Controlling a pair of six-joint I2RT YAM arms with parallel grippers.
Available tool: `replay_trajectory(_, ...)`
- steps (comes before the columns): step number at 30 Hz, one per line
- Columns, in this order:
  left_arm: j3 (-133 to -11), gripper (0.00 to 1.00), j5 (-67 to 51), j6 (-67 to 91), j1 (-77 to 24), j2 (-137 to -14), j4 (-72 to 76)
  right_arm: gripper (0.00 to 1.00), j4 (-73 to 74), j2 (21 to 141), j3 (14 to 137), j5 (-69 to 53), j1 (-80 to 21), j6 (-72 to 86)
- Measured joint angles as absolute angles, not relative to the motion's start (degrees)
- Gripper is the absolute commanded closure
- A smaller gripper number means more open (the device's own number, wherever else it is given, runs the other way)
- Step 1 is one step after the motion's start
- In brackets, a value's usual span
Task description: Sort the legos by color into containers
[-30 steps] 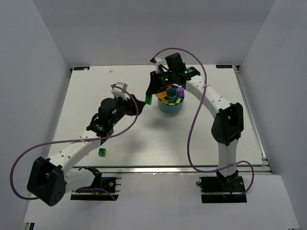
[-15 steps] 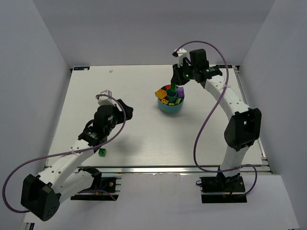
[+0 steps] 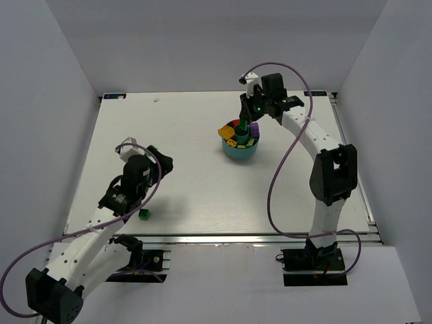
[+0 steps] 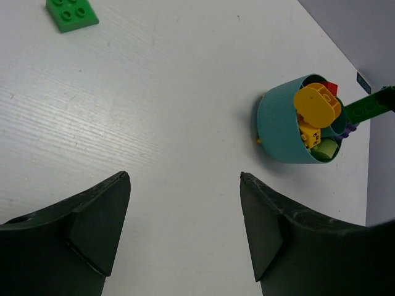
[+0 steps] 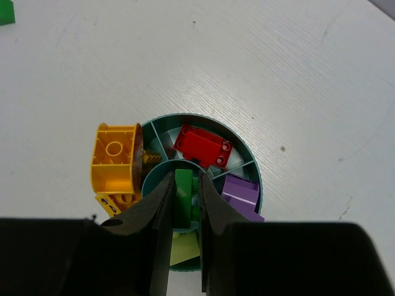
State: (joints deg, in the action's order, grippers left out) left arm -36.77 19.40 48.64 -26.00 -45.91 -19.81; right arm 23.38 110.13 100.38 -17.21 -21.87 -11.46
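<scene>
Where arms were bolted, table (image 3: 202, 155): white, fine streaked grain, flat; alu rail (image 3: 223, 237) along near edge.
Room: plain pale walls (image 3: 67, 67) on left, rear and right.
Teal dish (image 3: 239, 151): upright on table, rear-centre, nr right arm.
Dish contents: orange lego (image 5: 114, 157) hollow side up, over rim; red lego (image 5: 203, 146), purple lego (image 5: 239, 191) and lime lego (image 5: 185, 250) each in own wedge.
Right gripper (image 5: 184, 180): above dish, fingers clamped on dk green lego (image 5: 183, 197).
Dk green lego axis: long axis lay along fingers, tilted; lower end pointed into centre well (image 5: 162, 164); contact w/ well floor not discernible.
Left gripper (image 4: 183, 185): fingers wide apart, nothing between, over bare table, well apart from dish.
Loose green lego (image 3: 144, 214): square, studs up, flat on table nr left arm.
</scene>
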Motion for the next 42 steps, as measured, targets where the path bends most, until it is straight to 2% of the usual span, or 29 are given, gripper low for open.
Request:
replay_trajectory(7, -36.8, 0.19, 19.4, 52.2, -25.5, -46.1, -24.3, 0.98, 23.0, 111.4, 100.4, -17.3, -21.9, -10.9)
replay_trajectory(8, -36.9, 0.19, 19.4, 52.6, -25.3, -46.1, -24.9, 0.88, 22.8, 111.4, 100.4, -17.3, -21.9, -10.8)
replay_trajectory(11, -37.6, 0.19, 19.3, 53.5, -24.8, -46.5, -26.4, 0.75, 22.3, 111.4, 100.4, -17.3, -21.9, -10.7)
replay_trajectory(18, -39.4, 0.2, 19.3, 56.9, -24.0, -46.8, -30.0, 0.57, 22.1, 112.1, 100.4, -17.3, -21.9, -10.5)
replay_trajectory(21, -39.5, 0.26, 19.3, 59.1, -23.8, -46.6, -31.8, 0.55, 22.1, 112.2, 100.3, -17.3, -21.9, -10.7)
replay_trajectory(24, -39.5, 0.51, 19.4, 61.4, -23.6, -46.1, -34.4, 0.49, 22.1, 112.2, 100.2, -17.7, -21.9, -10.9)
replay_trajectory(25, -39.6, 0.74, 19.6, 62.2, -23.5, -46.0, -35.4, 0.46, 22.1, 112.2, 100.2, -17.9, -21.9, -11.1)
replay_trajectory(26, -39.6, 0.82, 19.6, 63.1, -23.3, -45.9, -36.6, 0.32, 22.1, 112.2, 100.2, -18.3, -21.9, -11.8)
replay_trajectory(27, -39.9, 0.86, 19.9, 63.6, -23.2, -45.9, -38.0, 0.23, 22.2, 112.1, 100.2, -19.1, -21.9, -12.8)
replay_trajectory(28, -40.2, 0.87, 20.1, 64.3, -22.9, -46.0, -39.6, 0.11, 22.3, 111.9, 100.1, -20.1, -21.9, -14.2)
replay_trajectory(30, -40.8, 0.83, 20.2, 65.5, -22.4, -46.3, -42.9, 0.1, 22.0, 110.3, 98.5, -23.4, -21.6, -18.3)
replay_trajectory(31, -41.1, 0.75, 20.2, 66.3, -22.1, -46.7, -44.7, 0.1, 22.0, 108.8, 97.0, -25.5, -21.5, -20.5)
replay_trajectory(32, -41.2, 0.54, 20.1, 67.1, -21.8, -47.1, -46.4, 0.1, 21.9, 107.2, 95.4, -27.8, -21.4, -22.7)
replay_trajectory(34, -41.2, 0.38, 19.8, 68.4, -21.2, -48.1, -49.6, 0.11, 22.2, 103.4, 92.6, -32.6, -21.3, -27.0)
replay_trajectory(35, -41.2, 0.21, 19.7, 69.2, -20.8, -48.7, -51.2, 0.14, 22.6, 101.9, 92.1, -35.2, -21.3, -29.0)
replay_trajectory(37, -41.1, 0.12, 19.1, 69.9, -20.2, -49.9, -53.6, 0.21, 22.8, 99.5, 92.0, -40.6, -21.2, -32.3)
replay_trajectory(39, -40.8, 0.05, 18.6, 70.5, -19.2, -50.7, -55.4, 0.24, 22.8, 98.1, 92.0, -44.6, -21.2, -34.1)
replay_trajectory(42, -39.8, 0.04, 17.5, 71.8, -16.5, -51.5, -57.9, 0.25, 22.8, 97.7, 91.9, -48.5, -21.3, -35.2)
